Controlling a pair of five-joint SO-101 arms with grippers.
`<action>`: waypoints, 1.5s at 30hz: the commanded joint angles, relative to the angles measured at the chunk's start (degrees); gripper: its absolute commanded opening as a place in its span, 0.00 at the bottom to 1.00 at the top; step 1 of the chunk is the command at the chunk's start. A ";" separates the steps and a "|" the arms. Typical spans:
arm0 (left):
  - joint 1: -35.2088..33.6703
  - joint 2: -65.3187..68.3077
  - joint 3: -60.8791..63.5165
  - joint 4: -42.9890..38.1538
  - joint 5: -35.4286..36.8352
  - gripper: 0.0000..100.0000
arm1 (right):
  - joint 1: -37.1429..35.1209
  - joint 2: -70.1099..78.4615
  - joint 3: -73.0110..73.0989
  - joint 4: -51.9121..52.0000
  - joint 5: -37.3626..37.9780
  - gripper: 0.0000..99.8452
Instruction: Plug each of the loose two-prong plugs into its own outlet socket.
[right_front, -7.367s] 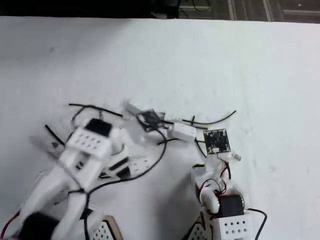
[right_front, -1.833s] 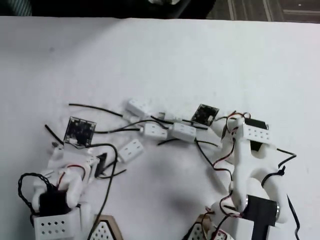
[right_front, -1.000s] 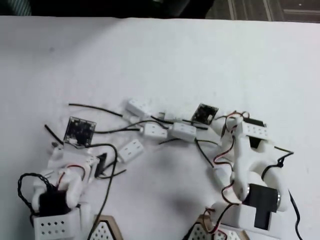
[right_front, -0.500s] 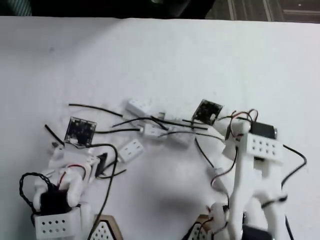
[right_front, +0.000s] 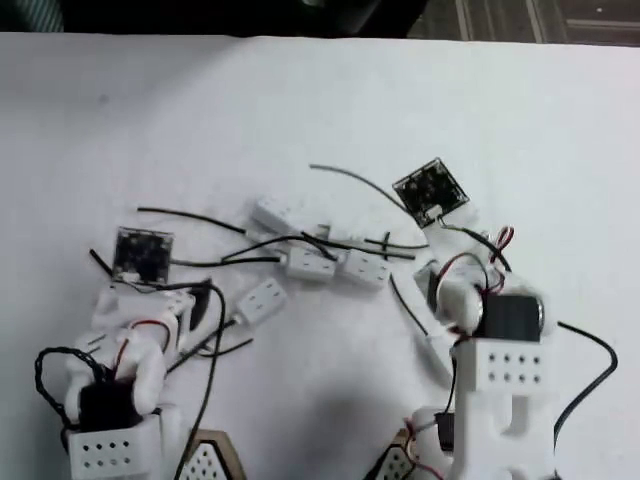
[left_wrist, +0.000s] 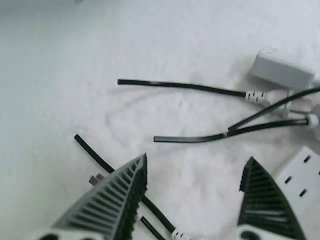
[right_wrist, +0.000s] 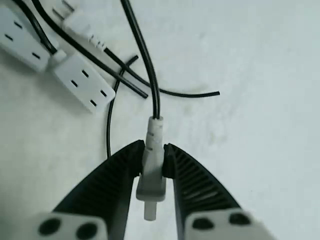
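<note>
**Right gripper (right_wrist: 152, 150) clamped on a two-prong plug (right_wrist: 151, 186); sockets in sight unfilled.**

The plug sits pinched between the closed jaws about midway up the tabletop, right of centre. Its black cord (right_wrist: 145, 60) trails off toward the socket blocks (right_front: 365, 268) clustered mid-tabletop. The cord end faces outward and what looks like the prong end points back at the wrist, so the plug would likely need turning before insertion. The grip is narrow, and the plug could twist or slip when pushed. The cord crosses loose cords (left_wrist: 180, 86) and could drag the light socket blocks, which nothing pins down. The left gripper (left_wrist: 195, 167) hangs wide open, holding nothing, toward the left near corner. The socket blocks closest to the held plug show bare slots with nothing plugged in; whether the rest are filled cannot be told.
</note>
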 joint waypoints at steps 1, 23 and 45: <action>-0.04 -0.48 -5.89 -3.25 6.33 0.30 | -4.35 -6.64 -1.93 -1.01 -7.38 0.02; 21.85 -0.48 -16.62 -11.96 22.51 0.30 | -38.90 -29.85 0.53 3.82 -33.23 0.02; 36.70 -2.59 -19.69 -0.26 16.62 0.30 | -46.81 -29.76 11.16 -8.31 -32.70 0.02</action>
